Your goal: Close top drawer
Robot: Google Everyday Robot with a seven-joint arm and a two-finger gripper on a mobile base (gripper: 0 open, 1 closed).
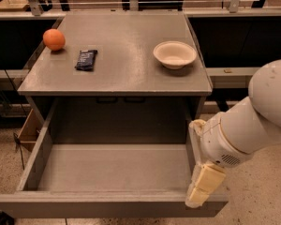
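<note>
At the drawer's front right corner, camera view: gripper hangs low, its cream tip over the top edge of the front panel, touching it or just short of it, can't say which. Open or closed, I cannot tell from this angle. Arm comes in from the right, white wrist housing just beside the drawer's right wall.

Top drawer stands far out from the cabinet, toward the camera, nothing inside it. Not yet closed at all.

Cabinet top carries an orange at back left, a dark packet near it, a pale bowl to the right. None of them bears on the job.

My read: approach step, lining up for the push. Next I need the gripper against the outer face of the front panel, below its top edge, then a straight push toward the cabinet. Contact sits far to the right, so I judge the drawer could skew on its runners. I'd move toward the middle of the panel if reach allows, and keep the wrist off the right wall as it goes in
</note>
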